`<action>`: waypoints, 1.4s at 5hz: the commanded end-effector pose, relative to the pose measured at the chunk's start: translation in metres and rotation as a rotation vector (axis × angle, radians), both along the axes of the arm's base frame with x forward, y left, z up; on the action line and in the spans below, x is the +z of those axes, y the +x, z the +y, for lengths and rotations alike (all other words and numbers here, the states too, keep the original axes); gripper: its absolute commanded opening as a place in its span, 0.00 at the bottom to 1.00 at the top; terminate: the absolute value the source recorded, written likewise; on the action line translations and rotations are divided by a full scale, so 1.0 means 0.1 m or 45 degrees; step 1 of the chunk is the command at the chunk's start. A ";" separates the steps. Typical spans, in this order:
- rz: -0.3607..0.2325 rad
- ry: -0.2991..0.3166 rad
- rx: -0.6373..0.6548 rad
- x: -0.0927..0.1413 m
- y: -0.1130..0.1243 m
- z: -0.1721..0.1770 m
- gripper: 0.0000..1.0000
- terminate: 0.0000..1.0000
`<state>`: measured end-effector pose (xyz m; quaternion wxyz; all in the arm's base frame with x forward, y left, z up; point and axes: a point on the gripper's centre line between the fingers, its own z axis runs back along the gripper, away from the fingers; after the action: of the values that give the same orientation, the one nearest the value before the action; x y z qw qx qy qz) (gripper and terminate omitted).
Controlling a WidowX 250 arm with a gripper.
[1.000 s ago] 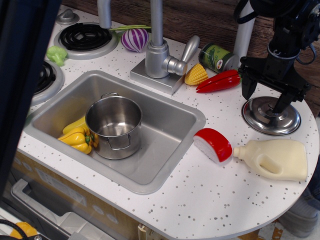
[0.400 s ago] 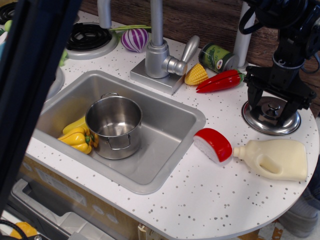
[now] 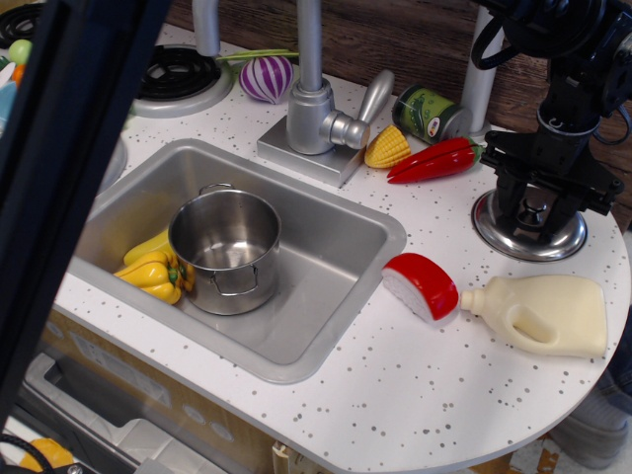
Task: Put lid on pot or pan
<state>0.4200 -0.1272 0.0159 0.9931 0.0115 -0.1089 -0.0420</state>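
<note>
Lid [image 3: 526, 233] at 3 o'clock on counter, flat, round shiny steel. Black gripper [image 3: 534, 212] directly above, fingers straddling centre knob; whether clamped on knob or just around it, cannot tell. Lid likely light, rigid, slippery; knob the only sensible hold. Pot [image 3: 225, 249] well apart at 9 o'clock, upright in sink [image 3: 326, 286], open, beside yellow pepper [image 3: 153, 275].

Toy kitchen: sink [image 3: 326, 259], faucet [image 3: 314, 104], stove burner [image 3: 178, 74], plastic food.
</note>
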 end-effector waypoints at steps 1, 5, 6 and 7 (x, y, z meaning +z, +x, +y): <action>-0.073 -0.012 -0.014 0.22 0.12 -0.01 0.00 0.00; 0.012 0.210 0.020 1.11 -0.52 0.99 0.00 0.00; 0.018 0.221 0.061 1.02 -0.94 1.48 0.00 0.00; 0.049 0.237 0.091 0.96 -1.23 1.82 0.00 0.00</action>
<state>0.2823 0.0670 0.0838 0.9916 0.0992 -0.0774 -0.0289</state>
